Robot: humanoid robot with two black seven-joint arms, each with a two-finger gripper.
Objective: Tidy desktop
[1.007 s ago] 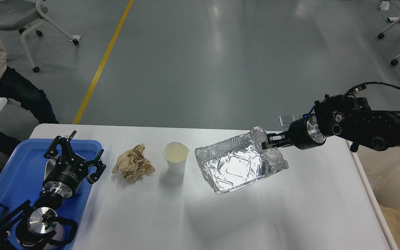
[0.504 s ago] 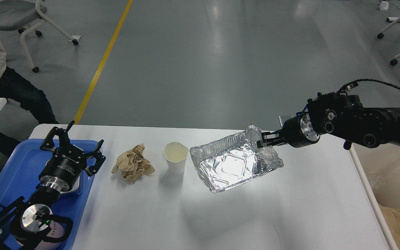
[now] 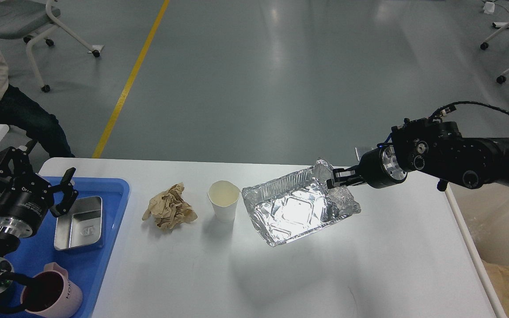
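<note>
The desktop, a smooth white rounded-corner top filling the lower view, has three loose things lined up near its far edge: one crumpled brown paper wad, one white paper cup and one shiny ribbed foil tray. One blue plastic tray at the left edge holds one steel tin and one pink mug. The foil tray's far-right corner is pinched by the right gripper just like before, while the left gripper, fingers spread apart, has been pulled off the tin toward the far-left corner.
</note>
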